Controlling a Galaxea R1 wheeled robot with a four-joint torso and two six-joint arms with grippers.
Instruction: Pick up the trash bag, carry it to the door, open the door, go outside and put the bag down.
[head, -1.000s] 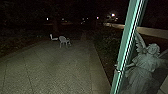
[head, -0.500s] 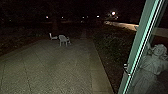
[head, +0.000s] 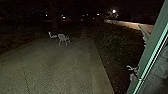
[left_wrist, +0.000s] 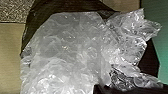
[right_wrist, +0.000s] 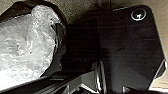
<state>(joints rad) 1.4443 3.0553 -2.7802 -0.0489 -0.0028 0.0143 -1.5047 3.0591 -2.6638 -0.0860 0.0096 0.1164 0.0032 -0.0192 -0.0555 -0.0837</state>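
Hands: state, cannot tell | trash bag (left_wrist: 72, 50): clear, crumpled | white chairs (head: 62, 38): on paving (head: 55, 67)

Paved yard (head: 57, 67), night (white chairs (head: 62, 38))

Outdoors at night, a grey paved terrace marked with diagonal lines (head: 55, 70) is seen stretching ahead. Near its far end, a white chair with a rounded back (head: 62, 37) is placed just beside a second pale chair (head: 52, 36). The right side is bordered by dark, leafy shrubs (head: 110, 45). Beyond them, a pale, lit strip (head: 125, 24) is topped by one bright white light (head: 114, 11). The far darkness is dotted with smaller lights (head: 63, 17).
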